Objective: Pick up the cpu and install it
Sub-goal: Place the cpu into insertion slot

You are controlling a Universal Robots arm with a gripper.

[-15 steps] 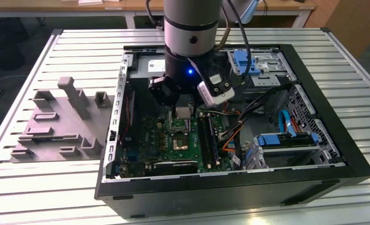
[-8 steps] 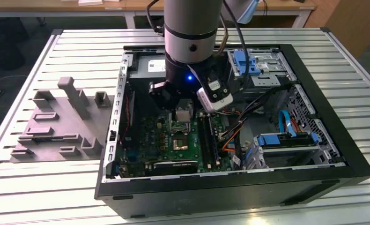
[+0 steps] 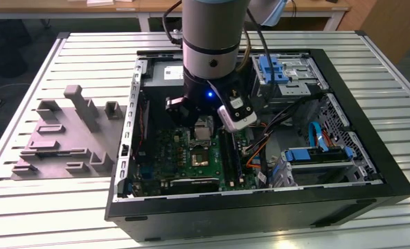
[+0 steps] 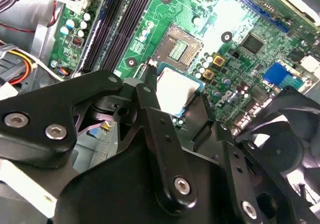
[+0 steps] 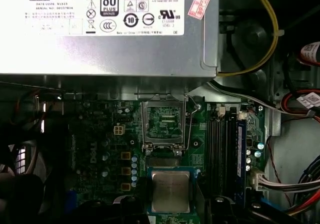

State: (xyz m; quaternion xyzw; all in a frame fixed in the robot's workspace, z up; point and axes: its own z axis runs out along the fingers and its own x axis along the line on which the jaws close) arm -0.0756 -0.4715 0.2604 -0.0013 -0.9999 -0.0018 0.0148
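Pincer (image 4: pixel 176 98) is pinching the cpu (image 4: pixel 175 87) by two opposite edges, jaws narrowed onto it, holding it between the fingertips (image 4: pixel 149 100) above the motherboard (image 4: pixel 240 14). Open socket (image 4: pixel 182 44) is sitting just beyond the fingertips, not beneath them. Risk, as I am judging it: edge grip slipping, or the cpu going down skewed and bending socket pins

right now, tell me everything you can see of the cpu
The cpu is a small, flat square chip with a silvery-grey metal top and a thin blue rim. It lies level with its metal side up, and the gripper's black fingers press on two opposite edges. It seems to hang just above the green motherboard, beside the open socket, and is not yet seated in it.
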